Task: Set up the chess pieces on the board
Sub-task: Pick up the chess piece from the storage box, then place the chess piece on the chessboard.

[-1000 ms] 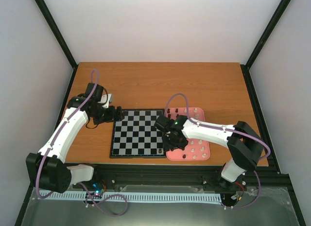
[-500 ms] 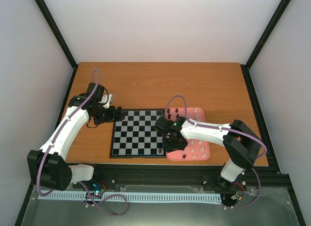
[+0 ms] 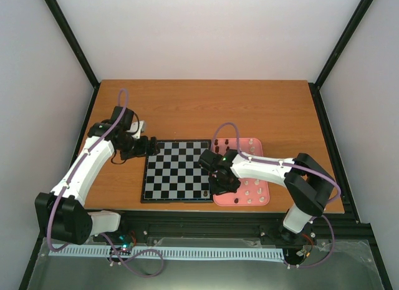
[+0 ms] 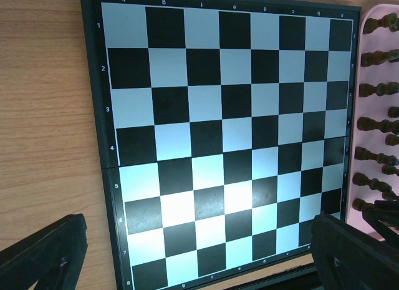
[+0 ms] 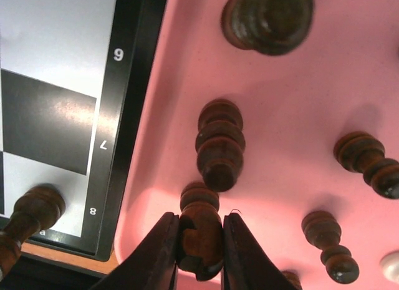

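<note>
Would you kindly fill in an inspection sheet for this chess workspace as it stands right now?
Surface: wooden table, carrying the chessboard and pink tray side by side.
Job's things: chessboard bare but for a lone dark piece on the corner square nearest the tray; more dark pieces and cream pieces stand in the tray.
Clutter: nothing seen.
Grippers: right gripper shut on a dark tray piece; left gripper open, empty, at the board's left edge.
Cables: purple cables run along both arms, clear of the board.
Surroundings: white walls, black frame posts.
</note>
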Motion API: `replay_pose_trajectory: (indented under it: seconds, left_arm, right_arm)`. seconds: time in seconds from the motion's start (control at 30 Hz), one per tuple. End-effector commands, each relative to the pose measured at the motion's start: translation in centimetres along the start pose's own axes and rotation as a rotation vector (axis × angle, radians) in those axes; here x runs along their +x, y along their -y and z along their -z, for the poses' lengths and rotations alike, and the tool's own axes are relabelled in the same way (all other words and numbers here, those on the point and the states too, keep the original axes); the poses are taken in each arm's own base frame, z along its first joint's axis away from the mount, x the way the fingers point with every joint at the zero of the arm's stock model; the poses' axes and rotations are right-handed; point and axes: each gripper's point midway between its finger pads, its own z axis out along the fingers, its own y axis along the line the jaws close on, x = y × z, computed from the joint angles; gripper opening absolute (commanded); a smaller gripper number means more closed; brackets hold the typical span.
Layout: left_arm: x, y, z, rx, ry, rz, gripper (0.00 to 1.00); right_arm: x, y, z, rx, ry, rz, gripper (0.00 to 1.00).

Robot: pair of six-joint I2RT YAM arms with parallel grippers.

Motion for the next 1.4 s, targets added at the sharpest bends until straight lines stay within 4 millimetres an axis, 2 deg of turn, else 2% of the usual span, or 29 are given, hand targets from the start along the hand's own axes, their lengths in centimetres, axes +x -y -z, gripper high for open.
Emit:
replay_pose_trajectory:
  seconds: [0.0,0.2,0.4,0.53,0.7,0.9,1.1,1.37]
  left_arm:
    - [-0.9,0.5,0.6,0.007,0.032,-0.032,1.0]
    - [-0.9,0.7,0.7,0.013,0.034,-0.031,1.0]
    - [-0.8,0.9,1.2,0.021,0.045,-0.033,1.0]
    - [-0.6,0.6,1.2,0.012,0.046,-0.03,1.0]
    - [-0.2,-0.6,1.2,-0.054,0.046,-0.009,1.0]
    - [0.3,-1.7,1.6,-0.112,0.043,0.012,1.0]
    - [0.6,-2.1,1.9,-0.136,0.05,0.028,1.0]
    - [0.7,-2.0,2.2,-0.126,0.066,0.029,1.0]
  right_arm:
    - [-0.2,0.2,-0.1,0.006,0.0,-0.008,0.14]
    - [-0.4,0.4,0.9,0.02,0.013,-0.006,0.03]
    - [-1.0,-0.3,4.8,0.025,0.065,0.006,0.03]
    - [-1.0,-2.4,6.9,-0.005,0.084,0.045,0.03]
    - [-1.1,-6.4,7.7,-0.05,0.099,0.121,0.03]
    - [-0.7,-9.9,6.7,-0.081,0.073,0.195,0.03]
    - [0.1,-10.2,5.1,-0.084,0.039,0.203,0.03]
    - [0.1,-10.7,3.5,-0.09,0.014,0.225,0.03]
